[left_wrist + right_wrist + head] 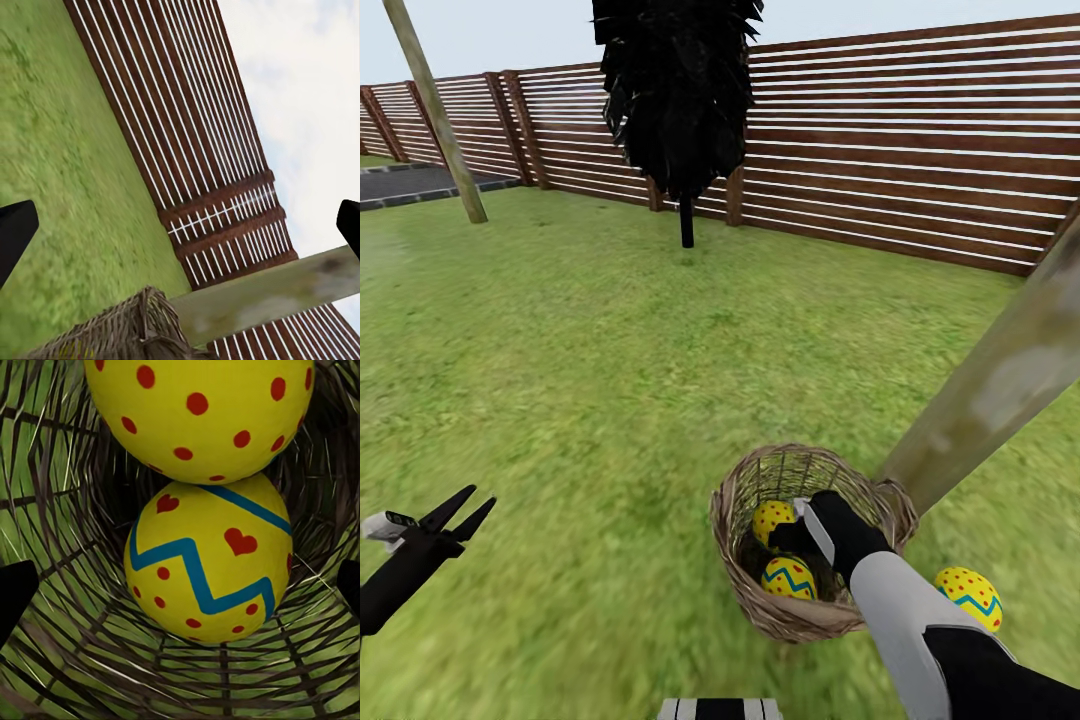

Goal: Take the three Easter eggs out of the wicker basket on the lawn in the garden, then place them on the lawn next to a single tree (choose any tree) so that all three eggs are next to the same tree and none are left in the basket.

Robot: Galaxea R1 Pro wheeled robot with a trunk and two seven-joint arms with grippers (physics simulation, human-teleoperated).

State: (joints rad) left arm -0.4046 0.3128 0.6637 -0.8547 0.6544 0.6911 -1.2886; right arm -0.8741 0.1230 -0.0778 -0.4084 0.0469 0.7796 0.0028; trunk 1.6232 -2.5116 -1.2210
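The right gripper point(800, 525) reaches down into the small round brown woven-wicker basket point(745, 580), which stands on the mottled green lawn point(610, 380) near the head view's lower edge, touching the foot of a leaning pale grey-beige tree trunk point(1000, 385). Two yellow eggs lie inside the basket: a red-dotted one point(770, 518) and one with a blue zigzag band point(788, 578), both just beside the black fingers. The third yellow egg point(968, 595), dotted red with a blue band, lies on the grass outside the basket, near the trunk's base and beside the right forearm.

From the right wrist camera the dark fingertips point(15, 596) sit wide apart at the frame's two sides, gripping nothing; between them the zigzag egg point(210, 566) (it also carries small red hearts) touches the dotted egg point(199, 412), both against the open weave point(67, 510). That closeness is hard to judge from the head view, where the arm covers part of the basket's inside.

The left gripper point(460, 512) hangs over bare grass well apart from the basket, its prongs spread and empty. Its wrist camera catches the basket's braided rim point(124, 326), the trunk point(277, 292), and the brown slatted wooden fence point(195, 135) under pale sky. The head view adds a black-foliaged column-shaped tree point(678, 90) by the fence.
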